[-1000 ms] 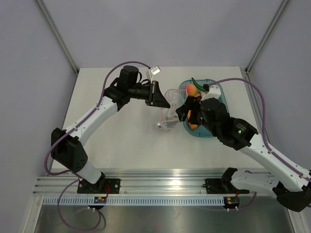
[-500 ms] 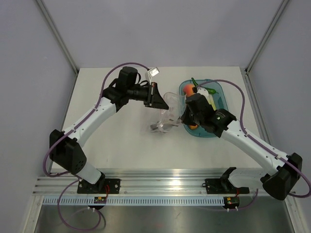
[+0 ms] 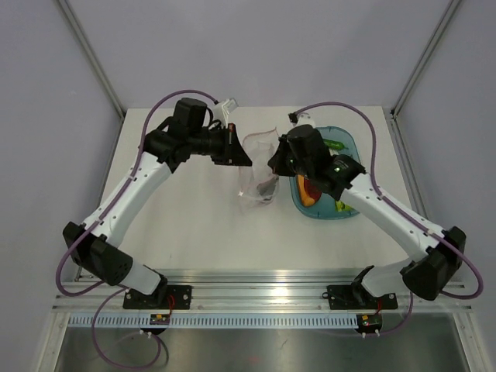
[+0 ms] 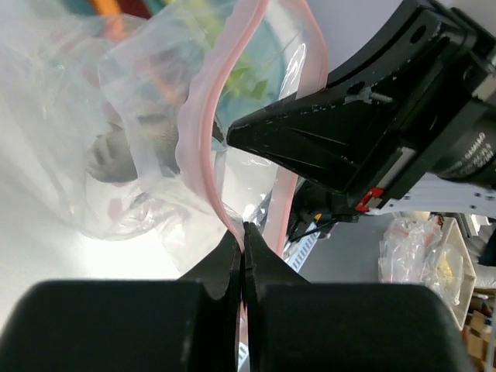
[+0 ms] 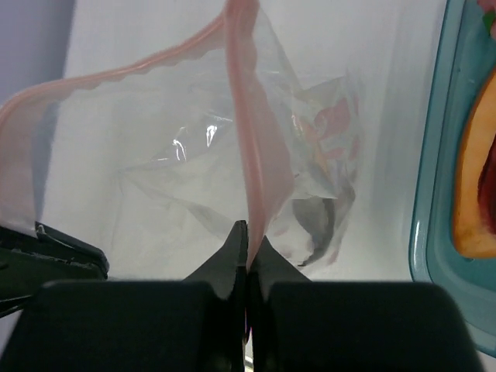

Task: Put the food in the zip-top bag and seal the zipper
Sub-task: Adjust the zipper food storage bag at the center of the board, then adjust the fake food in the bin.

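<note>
- The left gripper point(image 4: 242, 232) is pinching the zipper point(image 4: 203, 132) with its jaws fully together at the mouth's 9 o'clock end; the right gripper point(image 5: 248, 229) is clamping the same pink strip at the 3 o'clock end.
- The zip-top bag point(image 3: 260, 167) is hanging between them near the middle of the table point(image 3: 194, 225), at 9 o'clock of the teal tray point(image 3: 353, 151); a dark piece point(image 5: 314, 225) is lying in its bottom, too blurred to name.
- The orange-and-red wedge point(image 3: 304, 190) is lying in the tray, not yet bagged.
- The film is looking thin, light, crinkly and probably slippery, collapsing wherever nothing is supporting it; the strip is likely the firmest part, so gripping there is looking right.
- A second ago the right gripper was working over the tray; it is now sitting at the bag's mouth, while the left arm is pulling toward 9 o'clock, so the bag is standing more upright.
</note>
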Controlling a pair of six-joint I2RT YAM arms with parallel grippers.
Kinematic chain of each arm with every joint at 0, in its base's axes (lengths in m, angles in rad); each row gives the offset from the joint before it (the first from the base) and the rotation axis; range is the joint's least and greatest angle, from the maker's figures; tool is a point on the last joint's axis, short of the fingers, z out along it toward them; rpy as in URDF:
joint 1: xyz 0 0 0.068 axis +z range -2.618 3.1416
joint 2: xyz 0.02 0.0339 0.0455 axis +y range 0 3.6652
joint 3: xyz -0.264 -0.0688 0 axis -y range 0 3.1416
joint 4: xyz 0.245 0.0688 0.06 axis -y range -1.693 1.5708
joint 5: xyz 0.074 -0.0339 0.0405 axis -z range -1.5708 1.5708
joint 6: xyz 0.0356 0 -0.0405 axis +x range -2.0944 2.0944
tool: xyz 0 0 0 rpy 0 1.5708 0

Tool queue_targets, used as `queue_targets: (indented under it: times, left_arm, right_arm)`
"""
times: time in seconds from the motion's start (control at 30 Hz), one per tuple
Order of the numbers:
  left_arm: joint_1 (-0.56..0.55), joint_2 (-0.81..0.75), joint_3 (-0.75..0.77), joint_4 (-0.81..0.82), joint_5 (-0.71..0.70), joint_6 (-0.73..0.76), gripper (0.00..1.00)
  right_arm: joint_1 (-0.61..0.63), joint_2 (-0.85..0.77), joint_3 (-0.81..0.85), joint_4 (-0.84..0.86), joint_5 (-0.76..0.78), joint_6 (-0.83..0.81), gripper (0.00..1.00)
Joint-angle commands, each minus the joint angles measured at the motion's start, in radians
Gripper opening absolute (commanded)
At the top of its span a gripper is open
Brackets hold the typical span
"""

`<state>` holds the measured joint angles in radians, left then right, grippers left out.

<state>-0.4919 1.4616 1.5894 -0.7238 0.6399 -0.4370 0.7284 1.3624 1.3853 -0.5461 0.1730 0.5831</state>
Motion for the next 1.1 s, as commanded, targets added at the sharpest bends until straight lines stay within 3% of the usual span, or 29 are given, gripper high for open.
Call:
queue_targets:
  times: [0.0,0.13,0.23,0.47,0.6,0.73,0.93,1.07]
  left_arm:
    - [0.007,0.108,-0.003,-0.098,-0.109,0.010,0.00]
    - [0.007,0.109,0.078,-0.170,-0.230,0.053,0.00]
    - [0.007,0.106,0.118,-0.199,-0.247,0.084,0.00]
    - [0.009,0.112,0.132,-0.206,-0.278,0.080,0.00]
    - [0.009,0.108,0.132,-0.197,-0.284,0.072,0.00]
    - [0.009,0.105,0.133,-0.195,-0.299,0.064,0.00]
    - [0.009,0.100,0.118,-0.181,-0.273,0.061,0.00]
    - [0.007,0.100,0.109,-0.181,-0.275,0.061,0.00]
  right_arm:
    - [-0.017,0.107,-0.069,0.009,-0.009,0.012,0.00]
    - [-0.020,0.084,-0.054,0.003,-0.009,0.001,0.27]
    - [-0.020,0.008,-0.054,0.015,0.052,-0.026,0.62]
    - [-0.125,-0.212,-0.091,0.002,0.163,-0.034,0.73]
    - [-0.230,-0.226,-0.138,-0.031,0.151,-0.037,0.77]
    - [-0.319,-0.186,-0.190,-0.043,0.074,-0.023,0.79]
    - [-0.495,0.058,-0.210,-0.086,-0.167,-0.083,0.80]
    - [-0.529,0.147,-0.271,0.017,-0.279,-0.109,0.80]
